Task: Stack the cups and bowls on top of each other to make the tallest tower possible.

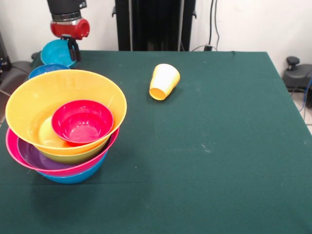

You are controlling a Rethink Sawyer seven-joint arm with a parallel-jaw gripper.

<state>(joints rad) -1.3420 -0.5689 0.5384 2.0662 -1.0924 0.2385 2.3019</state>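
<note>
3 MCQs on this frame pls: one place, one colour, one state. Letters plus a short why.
1. Where does the small red bowl sit?
A. On the bare cloth
B. Inside the large orange bowl
C. Under the yellow cup

2. What colour is the bowl at the gripper?
A. Light blue
B. Green
C. Purple

3. How is the yellow cup placed?
A. Upright
B. Nested in the tower
C. On its side

Key: 1 B, the orange rim rings it; 2 A, the light blue bowl hangs tilted there; 3 C, its mouth faces sideways.
</note>
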